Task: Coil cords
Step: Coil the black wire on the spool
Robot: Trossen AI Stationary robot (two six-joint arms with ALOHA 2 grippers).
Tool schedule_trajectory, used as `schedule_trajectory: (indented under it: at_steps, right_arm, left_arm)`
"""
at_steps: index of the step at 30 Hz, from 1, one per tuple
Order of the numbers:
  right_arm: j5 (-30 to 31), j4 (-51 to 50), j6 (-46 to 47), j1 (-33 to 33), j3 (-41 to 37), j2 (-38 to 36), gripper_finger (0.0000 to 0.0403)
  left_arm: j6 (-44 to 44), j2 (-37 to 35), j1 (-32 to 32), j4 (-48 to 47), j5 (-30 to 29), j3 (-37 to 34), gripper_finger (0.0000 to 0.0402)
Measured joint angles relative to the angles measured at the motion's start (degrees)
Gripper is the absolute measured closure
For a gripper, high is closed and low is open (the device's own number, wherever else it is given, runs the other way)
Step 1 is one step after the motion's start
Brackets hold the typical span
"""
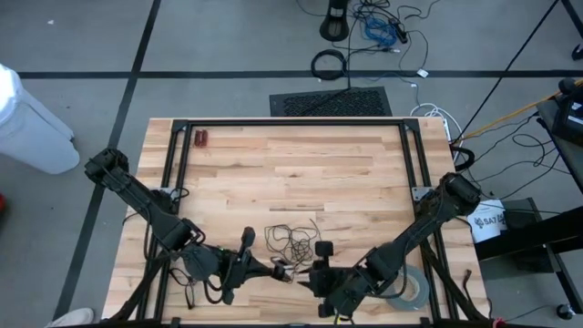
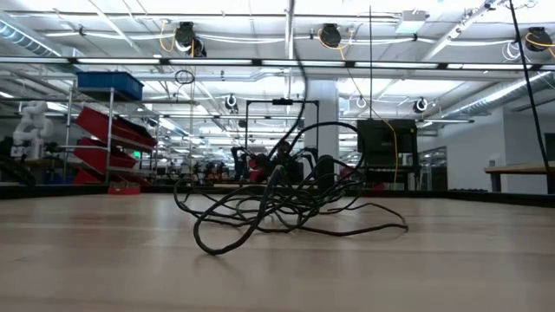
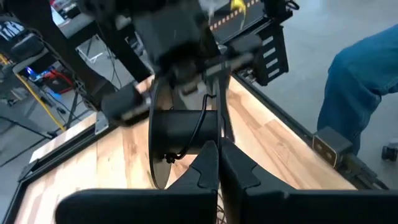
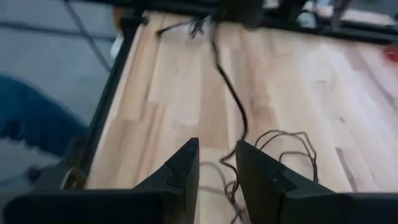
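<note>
The thin black cord (image 1: 291, 239) lies as a loose wiry tangle on the wooden table, near its front edge; it also shows in the low view (image 2: 277, 204). My left gripper (image 1: 276, 270) is raised over the table just near-left of the tangle, shut on the rim of a black spool. My right gripper (image 1: 311, 276) faces it from the right, close by. Its fingers (image 4: 217, 165) stand a little apart, with one strand (image 4: 231, 93) running between them toward the left gripper. My left gripper pinches the thin rim of the spool (image 3: 219, 127) between its two shut fingers (image 3: 208, 165). The fingers come in about level from the table's left. From the spool the strand runs on toward my right gripper (image 3: 186, 37).
A grey tape roll (image 1: 412, 290) lies on the table under the right arm at the front right. A small red object (image 1: 201, 138) lies at the far left. A black frame (image 1: 291, 122) rims the work area. A person's blue-clad leg (image 3: 360, 81) stands beside the table.
</note>
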Motion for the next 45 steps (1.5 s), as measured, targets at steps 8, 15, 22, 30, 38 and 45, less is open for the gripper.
schedule_trajectory:
  at_steps: [8,15,22,30,38,45]
  right_arm:
    - [4.0,16.4,-1.0,0.1,-10.7,0.0,0.0309]
    - [5.6,32.5,-4.2,0.0,-17.5,0.0,0.0309]
    - [5.0,36.0,-5.0,-1.4,-19.4,0.0,0.0309]
    - [0.1,37.2,-6.6,-2.7,-19.4,0.2,0.0309]
    - [-1.0,37.7,-8.8,-4.0,-19.4,0.2,0.0344]
    - [-2.7,37.6,-9.1,-4.9,-19.4,0.2,0.0398]
  left_arm:
    - [1.1,-1.7,-1.6,1.1,0.0,0.1,0.0402]
    - [1.3,-1.9,-2.3,1.1,0.0,0.2,0.0402]
    - [1.4,-1.9,-2.3,1.8,0.0,0.2,0.0402]
    - [1.4,-1.9,-2.3,1.8,0.0,0.2,0.0402]
    - [1.6,-1.9,-2.3,2.8,-0.1,0.2,0.0402]
    - [2.5,-1.9,-2.3,2.8,-0.1,0.2,0.0402]
